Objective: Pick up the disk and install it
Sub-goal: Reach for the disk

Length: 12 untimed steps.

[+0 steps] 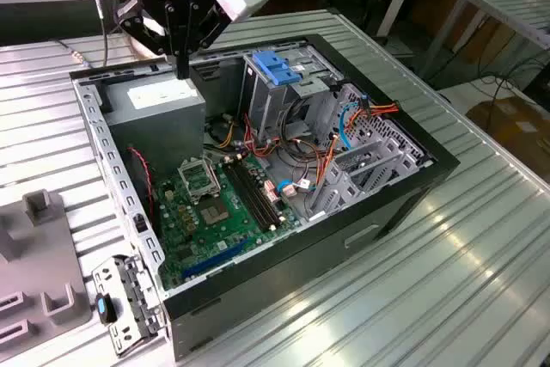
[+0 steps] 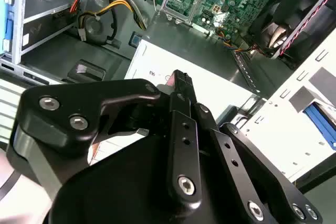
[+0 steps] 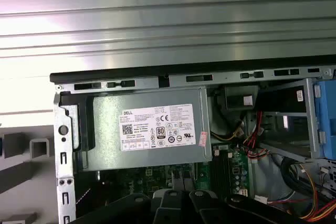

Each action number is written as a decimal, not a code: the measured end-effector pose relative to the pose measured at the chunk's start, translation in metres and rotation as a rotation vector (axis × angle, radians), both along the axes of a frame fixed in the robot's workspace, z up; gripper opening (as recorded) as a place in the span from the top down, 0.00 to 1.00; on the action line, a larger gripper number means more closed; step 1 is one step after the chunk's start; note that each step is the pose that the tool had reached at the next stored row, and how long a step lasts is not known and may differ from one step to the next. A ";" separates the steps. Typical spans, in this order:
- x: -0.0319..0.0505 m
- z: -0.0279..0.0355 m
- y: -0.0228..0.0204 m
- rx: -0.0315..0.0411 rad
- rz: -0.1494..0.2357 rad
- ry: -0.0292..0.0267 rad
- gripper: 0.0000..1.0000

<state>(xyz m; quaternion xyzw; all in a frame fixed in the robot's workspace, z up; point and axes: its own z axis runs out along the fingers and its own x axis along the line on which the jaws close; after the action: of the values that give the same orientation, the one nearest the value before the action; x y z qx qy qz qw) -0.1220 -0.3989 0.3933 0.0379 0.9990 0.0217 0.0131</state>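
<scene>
Over the power supply point(image 1: 159, 105) hangs the end effector point(image 1: 182, 73), closed and empty; the grey fixture lies well apart, beyond the case point(image 1: 112, 161) wall.

**Bright overhead light, hard glare on metal**

Shining evenly from above in the exterior view, streaking white across the ribbed metal table point(image 1: 481, 281). Dimming inside the computer case point(image 1: 378, 229), shading the motherboard point(image 1: 210, 212). Washing out the table's ribs in the first wrist view. Gleaming softly on the black gripper point(image 2: 181, 80) in the second wrist view.
</scene>
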 end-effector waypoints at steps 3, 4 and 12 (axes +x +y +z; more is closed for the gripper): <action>-0.0015 0.0000 0.0000 0.0000 0.000 0.0000 0.89; -0.0018 0.0000 0.0000 0.0000 0.000 0.0000 0.89; -0.0048 0.0000 0.0000 0.0000 0.000 0.0000 0.89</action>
<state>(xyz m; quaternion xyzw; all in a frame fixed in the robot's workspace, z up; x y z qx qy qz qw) -0.1268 -0.3989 0.3933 0.0379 0.9990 0.0217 0.0131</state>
